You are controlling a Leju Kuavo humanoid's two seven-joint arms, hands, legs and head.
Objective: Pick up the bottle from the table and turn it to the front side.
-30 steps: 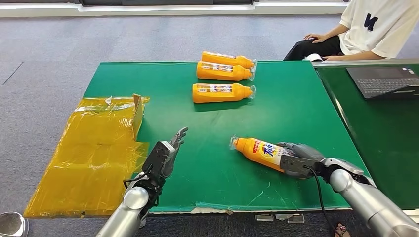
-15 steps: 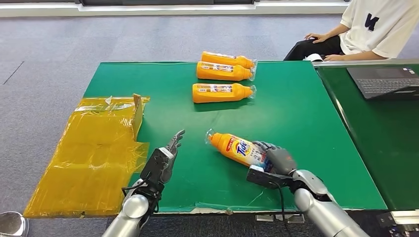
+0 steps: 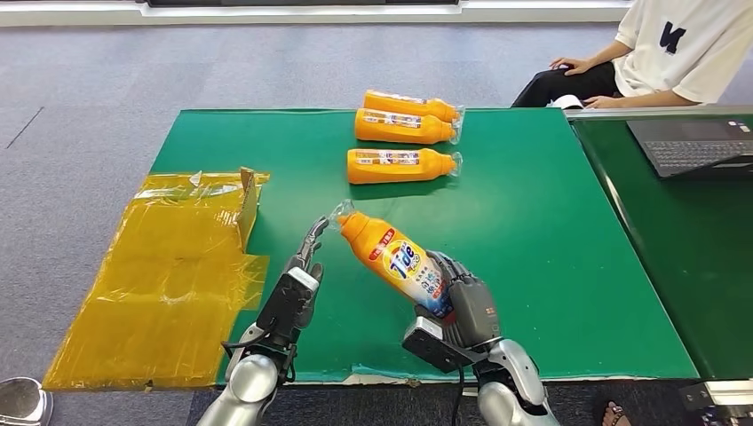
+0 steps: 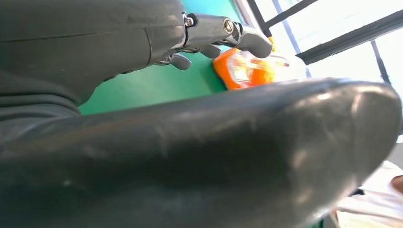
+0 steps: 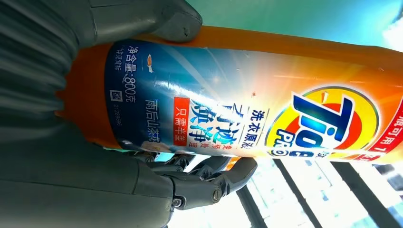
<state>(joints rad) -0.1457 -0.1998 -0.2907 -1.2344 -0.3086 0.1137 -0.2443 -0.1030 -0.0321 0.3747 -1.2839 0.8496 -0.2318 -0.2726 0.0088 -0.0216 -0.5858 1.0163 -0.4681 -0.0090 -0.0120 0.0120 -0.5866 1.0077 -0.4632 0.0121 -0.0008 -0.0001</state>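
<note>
So the bottle point(image 3: 392, 256) is up off the table point(image 3: 533, 213) right now, tilted with its wrapped cap end pointing to about 10 o'clock and its base down at 4 o'clock. We've got our right hand point(image 3: 462, 311) wrapped around the base end, fingers and thumb closed on it. In the right wrist view the bottle point(image 5: 247, 99) shows its blue and orange front label facing the camera, with the thumb point(image 5: 157, 19) on one side and the darker fingers point(image 5: 209, 183) curling round the other.

Our left hand point(image 3: 297, 288) sits at roughly 9 o'clock from the bottle, near the front edge of the green table, holding nothing. Its fingers point(image 3: 315, 238) stretch forward, and the tips look just beside the cap, but we can't tell if they touch. The left wrist view shows the fingers point(image 4: 223, 33) extended with orange plastic past them.

Further out at 12 o'clock, three more orange bottles point(image 3: 401, 165) lie on their sides in a row. A yellow plastic sheet point(image 3: 169, 275) covers the table's edge at 9 o'clock. At 2 o'clock there's a laptop point(image 3: 697, 146) on a second table and a seated person point(image 3: 648, 53) in a white shirt.
</note>
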